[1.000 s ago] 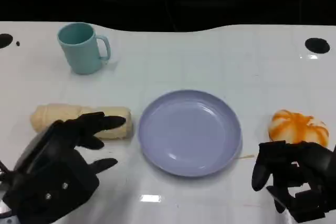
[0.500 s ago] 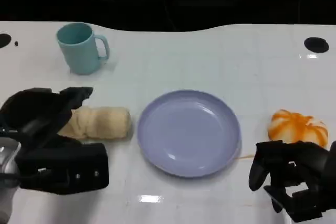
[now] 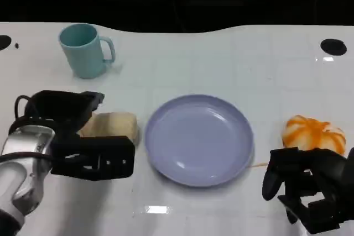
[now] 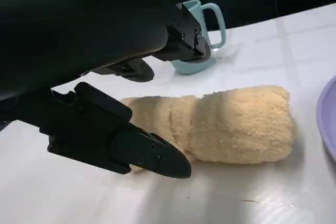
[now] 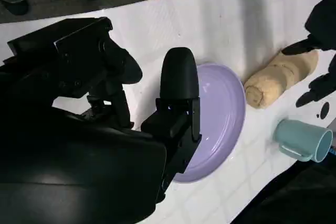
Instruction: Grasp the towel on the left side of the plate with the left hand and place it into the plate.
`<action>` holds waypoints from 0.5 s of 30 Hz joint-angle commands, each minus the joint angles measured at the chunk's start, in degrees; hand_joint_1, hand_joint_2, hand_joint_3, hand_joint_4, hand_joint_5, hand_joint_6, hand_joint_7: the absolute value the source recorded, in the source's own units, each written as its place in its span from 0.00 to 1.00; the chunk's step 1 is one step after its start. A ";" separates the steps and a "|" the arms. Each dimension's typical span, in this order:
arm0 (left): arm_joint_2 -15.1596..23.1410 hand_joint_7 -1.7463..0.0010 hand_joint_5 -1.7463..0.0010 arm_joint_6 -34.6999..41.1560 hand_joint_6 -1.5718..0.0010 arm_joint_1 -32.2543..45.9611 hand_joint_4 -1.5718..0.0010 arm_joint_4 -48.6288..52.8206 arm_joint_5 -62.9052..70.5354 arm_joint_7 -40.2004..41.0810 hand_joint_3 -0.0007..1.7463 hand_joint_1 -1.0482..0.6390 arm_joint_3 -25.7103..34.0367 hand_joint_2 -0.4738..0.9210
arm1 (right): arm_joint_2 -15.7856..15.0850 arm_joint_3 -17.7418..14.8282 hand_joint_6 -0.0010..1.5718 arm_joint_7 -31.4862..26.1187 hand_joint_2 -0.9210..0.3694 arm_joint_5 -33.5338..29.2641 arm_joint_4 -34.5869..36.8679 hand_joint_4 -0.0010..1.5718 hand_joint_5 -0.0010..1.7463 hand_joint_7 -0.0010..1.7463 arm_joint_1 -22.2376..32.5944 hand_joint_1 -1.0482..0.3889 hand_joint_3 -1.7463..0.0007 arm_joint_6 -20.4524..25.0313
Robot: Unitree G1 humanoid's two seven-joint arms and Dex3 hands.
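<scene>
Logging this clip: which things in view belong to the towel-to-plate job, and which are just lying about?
Part of the job:
towel, rolled, left of the plate
plate, nothing on it
left hand, fingers spread around the towel's end

Lying about:
teal mug
orange and white object
right hand, idle

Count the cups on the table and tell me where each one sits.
1. A teal cup stands upright at the far left of the white table, beyond the rolled towel and left of the plate.
</scene>
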 commanded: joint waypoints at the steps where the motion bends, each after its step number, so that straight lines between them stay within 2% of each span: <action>1: -1.26 0.99 0.95 -0.74 0.80 -2.57 0.73 5.13 0.61 2.43 0.00 0.27 -1.92 0.99 | -0.23 -0.10 0.42 -0.24 0.23 0.12 -0.65 0.43 0.97 0.82 0.08 0.78 0.41 0.51; 7: -3.82 1.00 0.96 -0.86 0.80 -6.25 0.73 13.08 0.38 2.93 0.01 0.26 -4.24 1.00 | -0.28 -0.16 0.43 -0.27 0.24 0.09 -0.71 0.43 0.96 0.82 0.07 0.77 0.41 0.47; 15: -7.45 0.99 0.95 -3.78 0.76 -11.70 0.65 31.88 -1.85 8.41 0.04 0.30 -5.60 1.00 | -0.32 -0.24 0.43 -0.26 0.24 0.21 -1.11 0.43 0.96 0.82 0.46 0.77 0.40 0.60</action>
